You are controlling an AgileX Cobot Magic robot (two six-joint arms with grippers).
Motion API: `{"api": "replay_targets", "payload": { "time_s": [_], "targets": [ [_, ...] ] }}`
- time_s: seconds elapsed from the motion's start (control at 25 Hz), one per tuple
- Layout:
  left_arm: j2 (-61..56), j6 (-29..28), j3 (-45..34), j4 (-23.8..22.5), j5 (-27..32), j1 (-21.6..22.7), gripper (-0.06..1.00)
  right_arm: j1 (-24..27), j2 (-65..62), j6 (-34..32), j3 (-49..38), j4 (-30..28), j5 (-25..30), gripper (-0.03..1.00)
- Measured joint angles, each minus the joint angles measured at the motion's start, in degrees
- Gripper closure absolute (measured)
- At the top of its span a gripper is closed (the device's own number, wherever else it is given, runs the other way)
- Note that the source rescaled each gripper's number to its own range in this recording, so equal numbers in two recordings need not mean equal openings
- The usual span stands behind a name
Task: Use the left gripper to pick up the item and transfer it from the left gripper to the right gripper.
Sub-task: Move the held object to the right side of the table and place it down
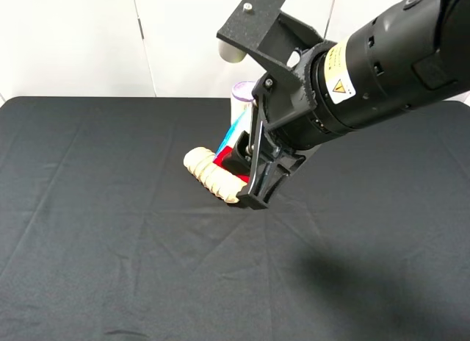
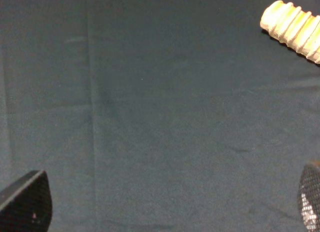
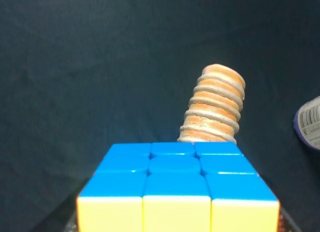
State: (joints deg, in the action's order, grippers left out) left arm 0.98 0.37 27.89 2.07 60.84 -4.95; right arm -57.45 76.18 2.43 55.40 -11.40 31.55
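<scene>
The puzzle cube (image 3: 177, 192) fills the near part of the right wrist view, blue face up and yellow face toward the camera. In the high view only a red and blue part of it (image 1: 222, 157) shows between the fingers of my right gripper (image 1: 246, 176), which is shut on it, high over the black cloth, partly in front of the ribbed tan roll (image 1: 213, 178). My left gripper (image 2: 167, 207) is open and empty; its two fingertips (image 2: 27, 202) stand far apart over bare cloth. The left arm is out of the high view.
The tan roll (image 3: 215, 107) lies lower than the cube and also shows in the left wrist view (image 2: 292, 29). The purple-lidded can (image 1: 244, 91) stands behind the right gripper and shows in the right wrist view (image 3: 309, 123). Black cloth (image 1: 110, 231) covers the table.
</scene>
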Motion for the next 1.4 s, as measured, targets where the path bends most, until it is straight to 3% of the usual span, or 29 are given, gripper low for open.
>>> {"api": "replay_targets", "payload": {
  "time_s": [0.24, 0.44, 0.6, 0.88, 1.16, 1.4],
  "targets": [
    [0.0, 0.3, 0.0, 0.1, 0.0, 0.0, -0.01, 0.0, 0.0, -0.6, 0.0, 0.0, 1.3, 0.93],
    [0.0, 0.3, 0.0, 0.1, 0.0, 0.0, -0.01, 1.8, 0.0, -4.8, 0.0, 0.1, 8.6, 0.93],
    [0.0, 0.3, 0.0, 0.1, 0.0, 0.0, -0.01, 8.3, 0.0, -6.1, 0.0, 0.1, 12.7, 0.93],
    [0.0, 0.3, 0.0, 0.1, 0.0, 0.0, -0.01, 22.5, 0.0, -6.0, 0.0, 1.4, 12.8, 0.93],
    [0.0, 0.3, 0.0, 0.1, 0.0, 0.4, -0.01, 37.5, 4.5, 2.7, 0.0, 9.8, 10.8, 0.93],
    [0.0, 0.3, 0.0, 0.1, 0.0, 5.8, -0.01, 41.6, 13.5, 5.0, 0.0, 13.5, 6.2, 0.93]
  ]
}}
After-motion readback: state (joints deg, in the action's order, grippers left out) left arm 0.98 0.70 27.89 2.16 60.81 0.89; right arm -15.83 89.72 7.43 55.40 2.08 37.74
